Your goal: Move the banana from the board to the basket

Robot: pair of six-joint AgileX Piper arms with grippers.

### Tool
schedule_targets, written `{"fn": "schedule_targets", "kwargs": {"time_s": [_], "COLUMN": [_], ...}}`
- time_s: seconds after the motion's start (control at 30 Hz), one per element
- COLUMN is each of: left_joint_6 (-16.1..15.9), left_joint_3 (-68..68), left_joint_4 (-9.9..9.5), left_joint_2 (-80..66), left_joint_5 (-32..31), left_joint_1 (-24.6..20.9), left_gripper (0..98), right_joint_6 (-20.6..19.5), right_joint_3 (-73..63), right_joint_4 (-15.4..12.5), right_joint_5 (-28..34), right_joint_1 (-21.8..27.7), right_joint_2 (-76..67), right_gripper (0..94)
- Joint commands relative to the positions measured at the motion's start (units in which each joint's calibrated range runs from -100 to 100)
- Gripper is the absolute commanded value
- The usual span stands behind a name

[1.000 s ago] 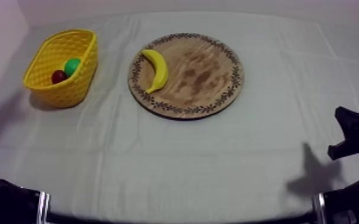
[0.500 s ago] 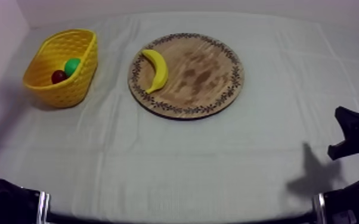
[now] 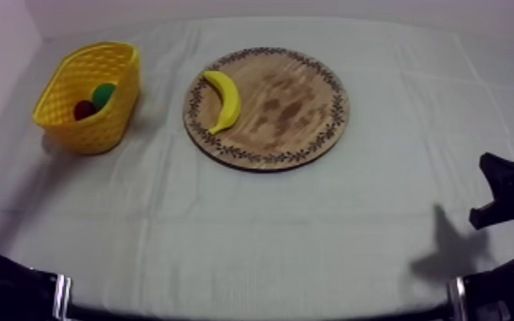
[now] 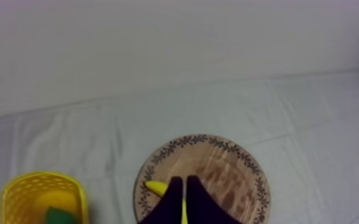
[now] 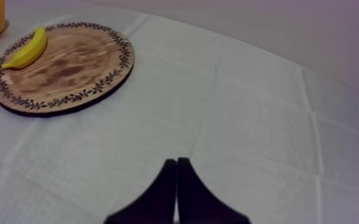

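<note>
**Table stock: banana on the board, both grippers closed and empty**

Entry 1, left arm [image 3: 2,288]. Moves high up at the near left edge of the table, well apart from every listed item.

Entry 2, left gripper [image 4: 184,179]. Two black fingers pressed together into a narrow wedge, nothing held between them. Points toward the board and lines up with the banana in the left wrist view, without contact.

Entry 3, yellow basket [image 3: 90,128]. Stands upright at the far left of the grey-white cloth [image 3: 252,230], beside the board and apart from it. Holds a small red fruit [image 3: 84,109] and a green toy fruit [image 3: 102,94], side by side.

Entry 4, banana [image 3: 224,100]. Lies flat on the left part of the board, just inside the patterned rim. Curved, ungrasped, outside the basket.

Entry 5, round wooden board [image 3: 299,111]. Lies flat on the cloth around the middle of the table, right of the basket. Leaf pattern all along the rim.

Entry 6, right arm [image 3: 510,198]. Sits low at the right edge of the table, well apart from the board.

Entry 7, right gripper [image 5: 176,161]. Fingers closed against each other, gripping nothing. Hangs over bare cloth, board and banana well ahead of it.
</note>
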Motion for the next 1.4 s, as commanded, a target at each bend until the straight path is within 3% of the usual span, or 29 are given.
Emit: {"fn": "schedule_targets", "kwargs": {"time_s": [0.0, 0.3, 0.63, 0.7, 0.83, 0.93, 1.1, 1.37], "left_joint_6": [1.56, 7.88, 9.70, 9.78, 8.51, 8.30, 8.35, 9.00], "left_joint_3": [-0.25, -3.32, -5.82, -5.68, -5.22, -5.16, -5.34, -3.41], "left_joint_4": [-0.69, -3.31, -4.89, -4.99, -5.05, -4.93, -3.82, -2.40], "left_joint_2": [2.87, 12.28, 19.30, 19.68, 19.96, 19.97, 19.91, 19.79], "left_joint_5": [0.38, 1.65, -0.82, -0.86, -0.53, -0.13, 1.65, 4.47], "left_joint_1": [1.07, 3.06, 2.94, 2.91, 3.05, 3.11, 2.98, 2.93], "left_gripper": [0.0, 0.0, 0.3, 9.6, 47.1, 63.4, 74.0, 77.3], "right_joint_6": [0.00, 0.00, 0.00, 0.00, 0.00, 0.00, 0.00, 0.00], "right_joint_3": [-0.03, -0.03, -0.03, -0.03, -0.03, -0.03, -0.03, -0.03], "right_joint_4": [0.00, 0.00, 0.00, 0.00, 0.00, 0.00, 0.00, 0.00], "right_joint_5": [-0.02, -0.02, -0.02, -0.02, -0.02, -0.02, -0.02, -0.02], "right_joint_1": [0.00, 0.00, 0.00, 0.00, 0.00, 0.00, 0.00, 0.00], "right_joint_2": [0.00, 0.00, 0.00, 0.00, 0.00, 0.00, 0.00, 0.00], "right_gripper": [0.3, 0.3, 0.3, 0.3, 0.3, 0.3, 0.3, 0.3]}}
